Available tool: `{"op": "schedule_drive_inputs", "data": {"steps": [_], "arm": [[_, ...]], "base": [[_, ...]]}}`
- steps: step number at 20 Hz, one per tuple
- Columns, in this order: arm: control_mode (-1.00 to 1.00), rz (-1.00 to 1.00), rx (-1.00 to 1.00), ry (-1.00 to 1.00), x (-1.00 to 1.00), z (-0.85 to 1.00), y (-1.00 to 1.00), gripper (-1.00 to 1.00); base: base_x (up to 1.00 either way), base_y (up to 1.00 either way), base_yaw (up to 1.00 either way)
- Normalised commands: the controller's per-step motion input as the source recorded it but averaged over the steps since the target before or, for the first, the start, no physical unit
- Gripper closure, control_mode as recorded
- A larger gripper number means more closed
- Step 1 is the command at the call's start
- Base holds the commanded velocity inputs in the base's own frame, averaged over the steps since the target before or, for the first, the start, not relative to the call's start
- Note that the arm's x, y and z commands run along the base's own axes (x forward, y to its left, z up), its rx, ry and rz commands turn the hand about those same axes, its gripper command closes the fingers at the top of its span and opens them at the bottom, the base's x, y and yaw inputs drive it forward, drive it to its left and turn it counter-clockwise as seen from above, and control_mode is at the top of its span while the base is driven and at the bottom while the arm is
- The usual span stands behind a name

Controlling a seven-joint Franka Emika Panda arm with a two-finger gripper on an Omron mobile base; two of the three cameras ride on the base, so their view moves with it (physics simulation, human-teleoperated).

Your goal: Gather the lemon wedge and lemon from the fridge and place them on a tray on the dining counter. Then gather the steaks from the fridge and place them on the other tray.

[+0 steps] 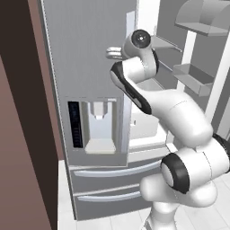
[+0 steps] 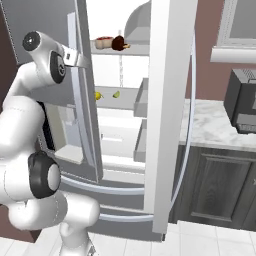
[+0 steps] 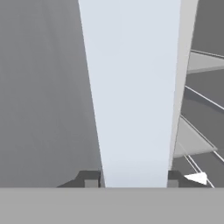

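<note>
In my hand view the claw point(image 3: 131, 180) had its two finger tips point(image 3: 90, 179) set on either side of the pale handle of the left fridge door point(image 3: 131, 87), one tip against each face, so I read it as clamped on that handle, jaws partly apart. From the right base view the wrist sat at the door's point(image 2: 50, 20) upper edge, near the handle point(image 2: 80, 115). Inside the fridge point(image 2: 120, 125) I saw the steaks point(image 2: 111, 43) on the top shelf, and the lemon point(image 2: 98, 95) with the lemon wedge point(image 2: 116, 93) just beside it on the shelf below. The right door point(image 2: 167, 100) stood wide open. On the water dispenser panel point(image 1: 92, 128) I could read no writing; the dark strip was too blurred
</note>
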Motion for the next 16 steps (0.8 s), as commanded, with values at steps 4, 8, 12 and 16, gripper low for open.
{"op": "schedule_drive_inputs", "data": {"steps": [4, 8, 12, 16], "arm": [[-1.00, 0.00, 0.00, -0.01, -0.54, 0.00, 0.76, 1.00], [-1.00, 0.02, 0.00, -0.03, -0.51, 0.00, 0.78, 1.00], [-1.00, 0.02, 0.00, -0.02, -0.52, 0.00, 0.79, 1.00], [-1.00, 0.03, 0.00, -0.01, -0.58, 0.00, 0.76, 1.00]], "base": [[0.00, 0.00, 0.00], [0.00, 0.00, 0.00], [0.00, 0.00, 0.00], [0.00, 0.00, 0.00]]}}
